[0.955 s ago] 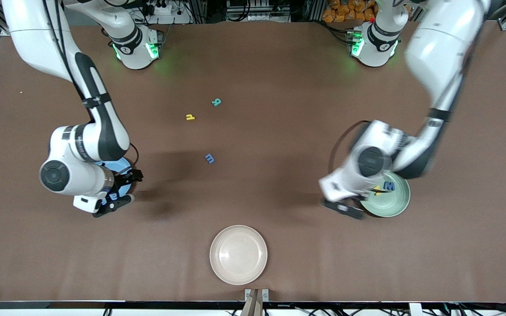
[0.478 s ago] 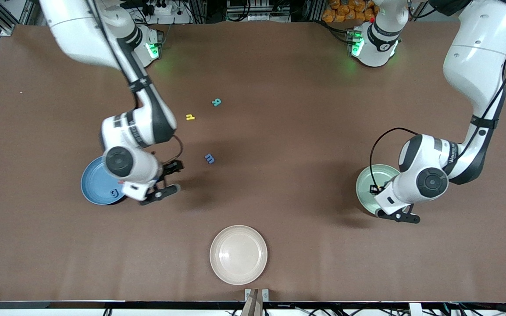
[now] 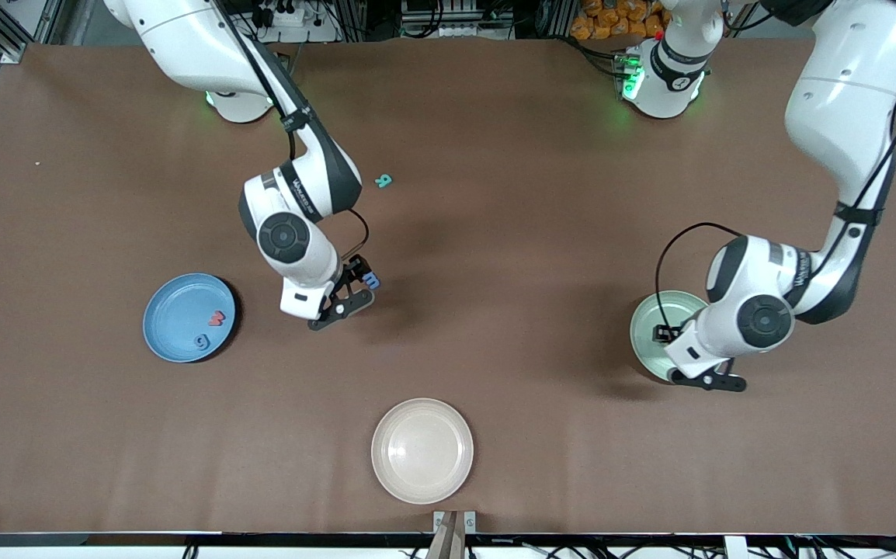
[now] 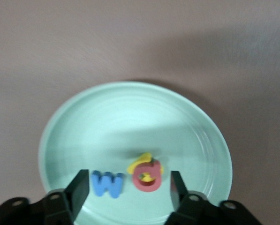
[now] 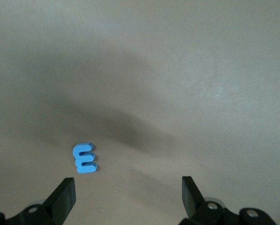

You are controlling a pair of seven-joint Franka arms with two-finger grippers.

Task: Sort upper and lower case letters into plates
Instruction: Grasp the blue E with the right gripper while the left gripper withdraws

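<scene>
The right gripper (image 3: 355, 289), fingers spread, is hovering over the blue letter (image 5: 84, 158), probably light foam; pinching its flat sides suits. The left gripper (image 4: 125, 190) is hanging open over the mint plate (image 4: 83, 126).

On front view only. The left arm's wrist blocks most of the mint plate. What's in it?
Observer: The left wrist view shows three letters in the mint plate: a blue W, a red letter and a yellow letter partly under the red one.
Operator: Left claw holding anything?
Observer: No. The left claw is open and empty, over the plate just above those letters.
Operator: Right claw got the loose blue letter?
Observer: Not gripped. The right wrist view shows the right claw open, with the loose blue letter lying flat on the table, clear of both fingers.
</scene>
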